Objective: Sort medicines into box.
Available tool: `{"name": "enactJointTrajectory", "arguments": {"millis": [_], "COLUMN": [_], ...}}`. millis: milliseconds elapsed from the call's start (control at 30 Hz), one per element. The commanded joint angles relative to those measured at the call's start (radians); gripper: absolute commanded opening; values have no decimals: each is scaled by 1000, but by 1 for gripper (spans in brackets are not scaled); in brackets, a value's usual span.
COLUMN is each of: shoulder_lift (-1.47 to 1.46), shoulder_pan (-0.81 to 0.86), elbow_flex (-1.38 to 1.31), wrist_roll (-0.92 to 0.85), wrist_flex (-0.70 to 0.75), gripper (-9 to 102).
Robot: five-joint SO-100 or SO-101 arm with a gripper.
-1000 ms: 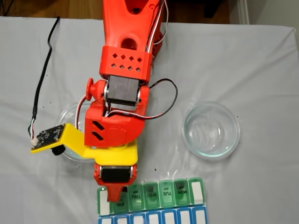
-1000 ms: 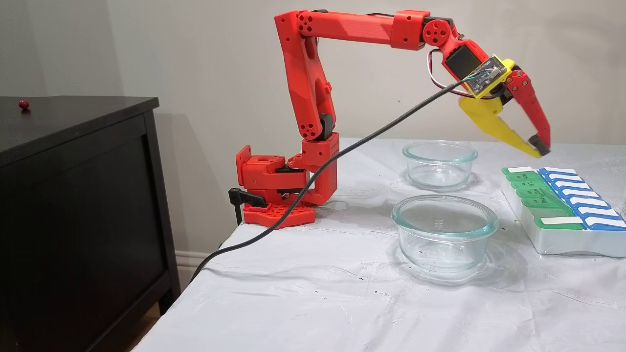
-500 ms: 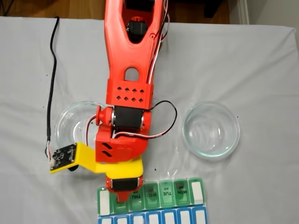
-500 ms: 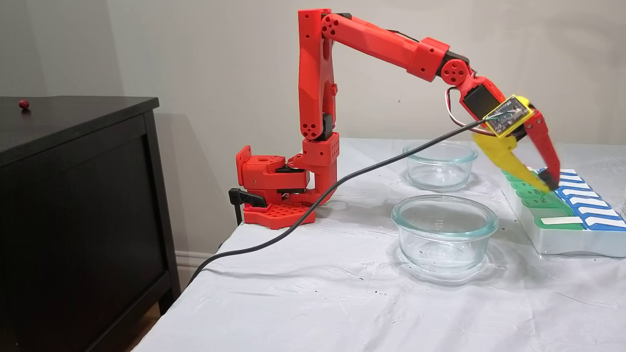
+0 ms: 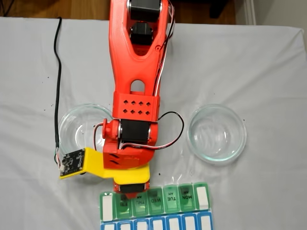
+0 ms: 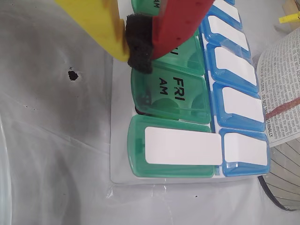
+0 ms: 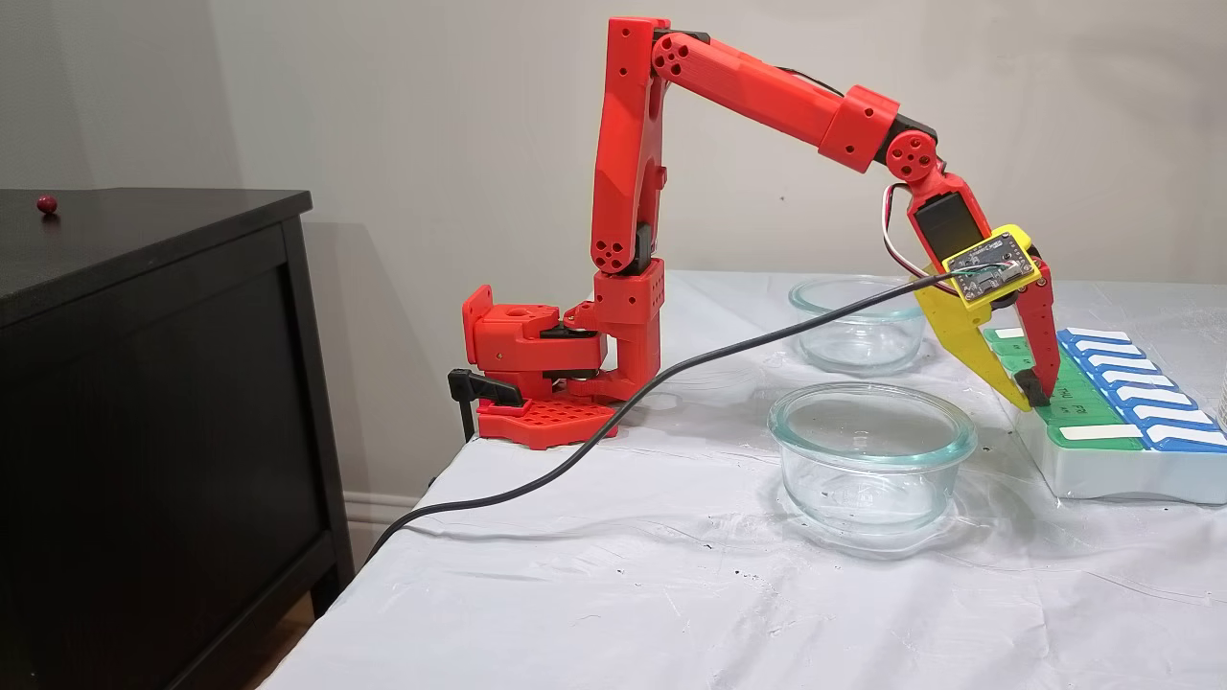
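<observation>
My red arm (image 7: 671, 192) reaches from its base at the far left of the white-clothed table (image 7: 623, 594) in a fixed view, bending down toward the box (image 7: 1102, 450) at the right edge. In the other fixed view the arm (image 5: 136, 81) comes down the middle, between two clear glass bowls: one (image 5: 76, 132) to its left, partly under my wrist, and one (image 5: 217, 133) to its right.

The box (image 5: 182, 199) lies at the near edge there, with a row of green lids marked MON, TUE, WED and THU above a blue row. In the wrist view the box (image 6: 183, 154) shows its FRI AM lid (image 6: 171, 93) slightly raised at the left edge.

My gripper (image 6: 138, 44) has its yellow and red fingers drawn together, the black pad at the tip pressed between them, right over the left edge of the green lids. I cannot tell whether anything is pinched there. In the side fixed view the gripper (image 7: 1028, 388) tip sits at the box's left rim.

A dark red ball (image 7: 46, 203) rests on the black cabinet (image 7: 153, 383), well apart at far left.
</observation>
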Motion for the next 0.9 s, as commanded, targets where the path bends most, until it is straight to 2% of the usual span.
{"name": "enactJointTrajectory", "arguments": {"millis": [0, 267, 500, 700, 800, 867], "shoulder_lift": [6, -132, -160, 78, 284, 426], "shoulder_pan": [23, 48, 18, 15, 21, 15], "elbow_flex": [-97, -215, -238, -100, 64, 170], "wrist_roll": [6, 35, -12, -37, -38, -35], "wrist_flex": [-3, 63, 215, 67, -55, -87], "gripper": [0, 0, 0, 0, 0, 0]}}
